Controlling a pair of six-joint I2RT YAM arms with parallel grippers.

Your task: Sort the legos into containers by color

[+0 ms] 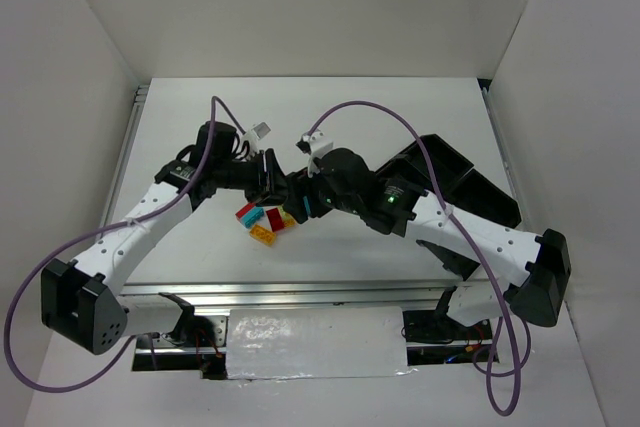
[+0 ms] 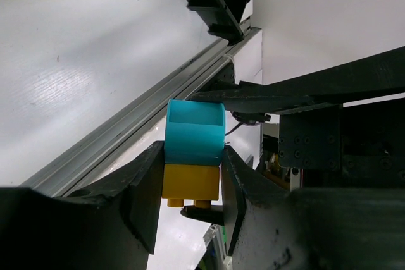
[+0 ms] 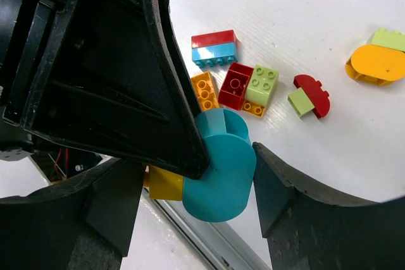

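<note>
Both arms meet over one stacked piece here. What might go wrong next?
1. The cyan round plastic brick is stuck on the yellow square plastic brick that the left gripper clamps; pulled apart, either may spring free and fall among the loose bricks nearby.
2. The right gripper brackets the same stack, tight against the left gripper, so they may collide.

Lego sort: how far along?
Done: nothing confirmed; the tray contents cannot be made out. In hand: the left gripper and right gripper both clamp a cyan-yellow stack. Remaining: loose bricks on the table, several stuck together in mixed colours.
</note>
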